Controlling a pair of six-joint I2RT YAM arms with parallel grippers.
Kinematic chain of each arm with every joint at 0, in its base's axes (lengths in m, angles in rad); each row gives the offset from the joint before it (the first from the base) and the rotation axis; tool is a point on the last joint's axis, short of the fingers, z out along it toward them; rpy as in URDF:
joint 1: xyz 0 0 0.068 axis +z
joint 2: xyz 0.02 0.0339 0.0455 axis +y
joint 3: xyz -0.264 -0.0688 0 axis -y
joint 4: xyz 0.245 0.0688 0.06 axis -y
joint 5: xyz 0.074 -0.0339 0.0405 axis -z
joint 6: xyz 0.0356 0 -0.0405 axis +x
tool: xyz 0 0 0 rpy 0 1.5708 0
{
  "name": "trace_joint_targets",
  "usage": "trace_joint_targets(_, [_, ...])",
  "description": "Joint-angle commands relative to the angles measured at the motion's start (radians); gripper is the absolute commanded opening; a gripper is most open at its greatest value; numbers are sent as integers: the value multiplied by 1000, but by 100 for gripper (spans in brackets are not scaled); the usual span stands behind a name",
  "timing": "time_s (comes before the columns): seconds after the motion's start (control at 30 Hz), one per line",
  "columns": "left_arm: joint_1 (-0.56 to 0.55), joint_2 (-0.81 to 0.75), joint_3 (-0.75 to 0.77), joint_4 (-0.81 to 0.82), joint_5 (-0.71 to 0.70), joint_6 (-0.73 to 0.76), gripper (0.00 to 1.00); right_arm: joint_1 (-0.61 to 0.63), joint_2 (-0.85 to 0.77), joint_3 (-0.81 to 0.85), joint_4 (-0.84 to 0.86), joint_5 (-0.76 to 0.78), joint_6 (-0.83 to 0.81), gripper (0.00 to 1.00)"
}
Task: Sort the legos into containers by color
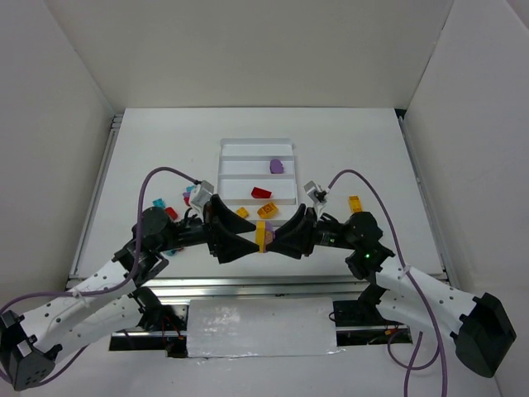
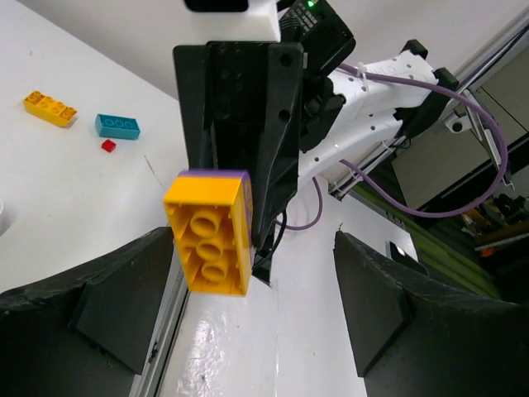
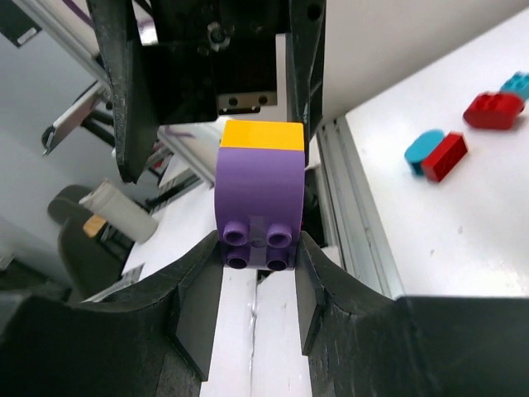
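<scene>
A joined pair of legos, a yellow brick point(image 1: 260, 238) stuck to a purple one point(image 3: 258, 207), hangs above the table's near edge. My right gripper point(image 3: 258, 258) is shut on the purple brick's studded end. My left gripper point(image 2: 254, 256) faces it, open. The yellow brick point(image 2: 211, 236) sits between the left gripper's fingers, close to the left finger point(image 2: 99, 298) and well clear of the right one. The white tray point(image 1: 225, 165) of containers lies beyond, with a purple lego point(image 1: 277, 165) in one compartment and a red lego point(image 1: 262, 193) in another.
Two yellow bricks point(image 1: 267, 211) lie in the front compartment of the tray. Red point(image 1: 170, 212) and teal point(image 1: 158, 203) bricks are scattered to the left. A yellow brick point(image 1: 355, 203) lies at the right. The table's metal rail point(image 1: 248, 285) runs under both grippers.
</scene>
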Motion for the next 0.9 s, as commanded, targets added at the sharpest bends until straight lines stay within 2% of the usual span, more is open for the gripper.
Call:
trace_joint_targets(0.0, [-5, 35, 26, 116, 60, 5, 89, 17, 30, 64, 82, -76, 3, 0])
trace_joint_targets(0.13, [-5, 74, 31, 160, 77, -11, 86, 34, 36, 68, 79, -71, -20, 0])
trace_joint_targets(0.3, [-8, 98, 48, 126, 77, 8, 82, 37, 9, 73, 51, -64, -43, 0])
trace_joint_targets(0.37, [-8, 101, 40, 135, 82, 9, 63, 35, 2, 77, 36, -53, -54, 0])
trace_joint_targets(0.4, [-8, 101, 37, 142, 89, 5, 46, 35, 1, 79, 17, -48, -57, 0])
trace_joint_targets(0.5, [-9, 100, 29, 166, 99, -6, 21, 35, 15, 85, -1, -41, -72, 0])
trace_joint_targets(0.53, [-11, 100, 29, 169, 106, -7, 4, 37, 19, 87, -6, -41, -74, 7])
trace_joint_targets(0.57, [-11, 100, 35, 169, 108, -8, 0, 35, 27, 91, -12, -45, -81, 25])
trace_joint_targets(0.6, [-11, 101, 39, 162, 112, -6, 0, 35, 29, 96, -32, -47, -89, 48])
trace_joint_targets(0.63, [-12, 105, 43, 157, 123, -1, 0, 37, 27, 102, -44, -48, -98, 67])
trace_joint_targets(0.73, [-12, 109, 55, 140, 138, 8, 0, 35, -14, 100, -60, -30, -121, 89])
trace_joint_targets(0.87, [-14, 118, 57, 146, 148, 6, 0, 37, -47, 129, -118, 2, -163, 87])
